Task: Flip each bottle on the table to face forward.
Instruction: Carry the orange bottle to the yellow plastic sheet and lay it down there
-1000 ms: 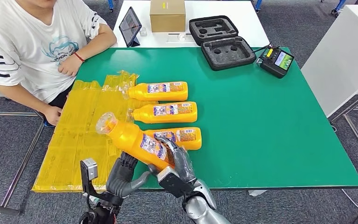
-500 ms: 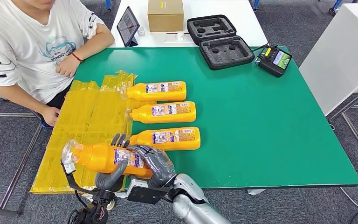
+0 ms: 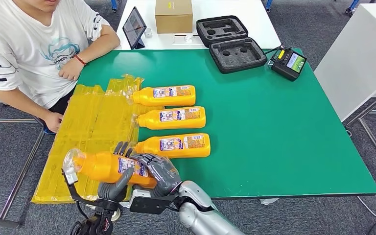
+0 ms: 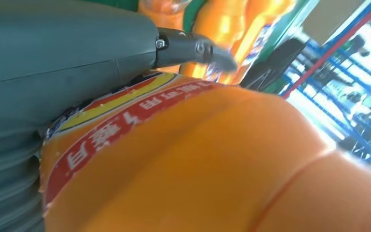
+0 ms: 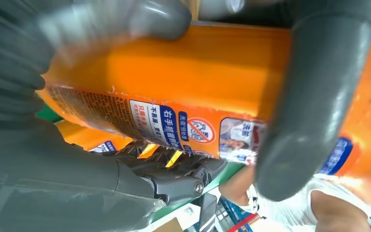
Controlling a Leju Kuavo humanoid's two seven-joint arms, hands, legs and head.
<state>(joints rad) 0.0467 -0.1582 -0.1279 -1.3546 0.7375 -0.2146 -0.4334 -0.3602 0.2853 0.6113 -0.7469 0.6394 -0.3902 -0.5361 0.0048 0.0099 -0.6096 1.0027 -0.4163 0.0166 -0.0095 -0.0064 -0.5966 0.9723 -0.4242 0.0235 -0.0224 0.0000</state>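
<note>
1. Left hand (image 3: 115, 185) cupped under the held bottle (image 3: 108, 167), off the near table (image 3: 284, 147) edge.
2. Right hand (image 3: 159, 171) wrapped over its label end; both needed firm grip during rolling.
3. Lay further right: 3 bottles (image 3: 174, 118) in a row.

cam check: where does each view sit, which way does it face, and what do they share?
Head view: high on the body, looking forward and down at the green table; both hands below, left hand, right hand.
Left wrist view: behind the left hand, facing the held bottle.
Right wrist view: behind the right hand, facing its label.
Shared: the held bottle, gripped by both hands.
</note>
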